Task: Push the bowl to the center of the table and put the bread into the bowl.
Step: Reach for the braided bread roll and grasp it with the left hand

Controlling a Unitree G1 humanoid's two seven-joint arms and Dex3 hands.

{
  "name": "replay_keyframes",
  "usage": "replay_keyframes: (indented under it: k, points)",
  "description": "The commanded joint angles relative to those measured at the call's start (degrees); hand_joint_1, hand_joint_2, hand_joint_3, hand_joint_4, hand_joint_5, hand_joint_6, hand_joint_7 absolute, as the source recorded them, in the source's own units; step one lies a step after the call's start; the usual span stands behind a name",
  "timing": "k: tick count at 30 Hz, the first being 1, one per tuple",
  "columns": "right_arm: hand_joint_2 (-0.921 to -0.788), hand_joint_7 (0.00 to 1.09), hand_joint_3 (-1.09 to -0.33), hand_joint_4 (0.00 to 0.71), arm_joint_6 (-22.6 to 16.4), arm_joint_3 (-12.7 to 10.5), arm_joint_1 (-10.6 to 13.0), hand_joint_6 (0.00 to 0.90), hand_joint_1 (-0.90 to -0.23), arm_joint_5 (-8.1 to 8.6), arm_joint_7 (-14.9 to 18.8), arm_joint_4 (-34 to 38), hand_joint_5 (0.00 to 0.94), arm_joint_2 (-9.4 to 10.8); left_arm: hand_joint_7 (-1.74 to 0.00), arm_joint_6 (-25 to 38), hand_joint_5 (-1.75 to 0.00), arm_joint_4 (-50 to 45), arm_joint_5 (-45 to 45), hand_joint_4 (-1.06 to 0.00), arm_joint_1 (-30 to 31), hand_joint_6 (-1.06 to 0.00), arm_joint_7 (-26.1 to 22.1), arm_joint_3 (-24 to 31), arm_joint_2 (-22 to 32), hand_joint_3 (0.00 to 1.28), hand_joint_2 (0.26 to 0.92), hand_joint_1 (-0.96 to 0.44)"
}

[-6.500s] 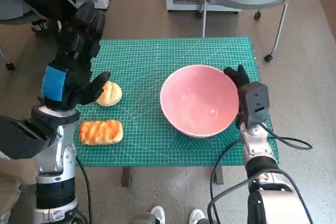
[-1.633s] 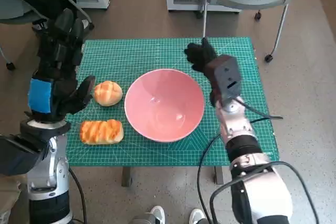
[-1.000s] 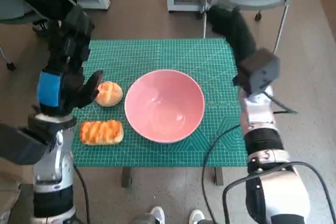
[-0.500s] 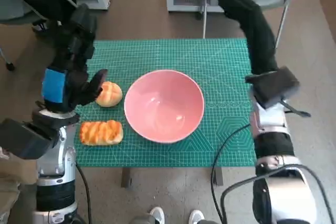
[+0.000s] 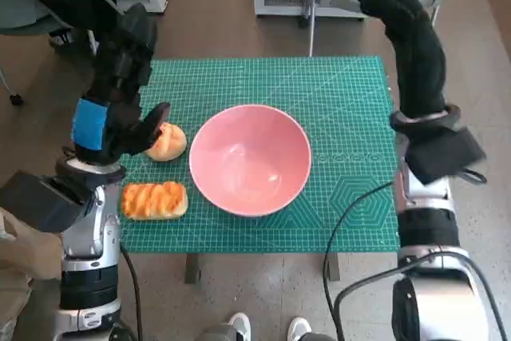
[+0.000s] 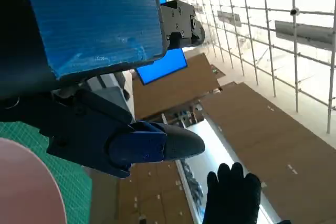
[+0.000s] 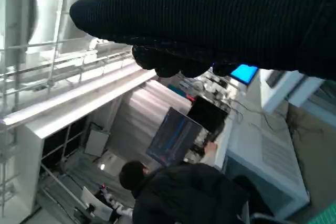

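A pink bowl point(image 5: 250, 159) sits empty near the middle of a worktop point(image 5: 335, 101) covered by a green cutting mat with a white grid. The left hand point(image 5: 120, 93), black with blue tape across its back, is raised above the worktop's edge, fingers spread apart and holding nothing. Well below its thumb, on the side toward the bowl, lies a round bread roll point(image 5: 167, 141), pale with a golden top. The thumb does not touch the roll. A second bread, an oblong glazed loaf point(image 5: 154, 200) with orange stripes, lies on the mat below the left hand, close to the left forearm and apart from the bowl.

The right hand point(image 5: 403, 33), in a black knitted glove, is lifted high over the far corner of the worktop, well away from the bowl, pointing up and away from the robot. It grips nothing; how far its fingers are spread cannot be told.

In the left wrist view, a sliver of the bowl's rim shows beside the left hand's fingers point(image 6: 152, 145), and the gloved right hand appears small beyond them.

In the right wrist view, a person point(image 7: 189, 195) in dark clothing sits beyond the glove.
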Motion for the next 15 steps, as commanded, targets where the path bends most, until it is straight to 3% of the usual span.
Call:
replay_keyframes:
  k: [1,15]
  points:
    - [-0.921,0.07,-0.818,0.17,1.4,0.1,2.2,0.166,-0.654,0.81,0.4,-2.0,0.006,-0.3,-0.32,-0.8,-0.01,0.2,-0.8,-0.04,-1.0,0.0,-0.6,0.1,-0.2,0.36,0.921,-0.62]
    - [-0.921,0.08,-0.803,0.19,3.2,0.5,3.5,0.177,-0.665,0.96,0.5,-6.7,0.011,-0.1,-0.33,-0.4,-0.01,-0.8,-1.0,-0.04,-0.7,0.0,-0.4,0.1,-0.2,0.36,0.921,-0.61]
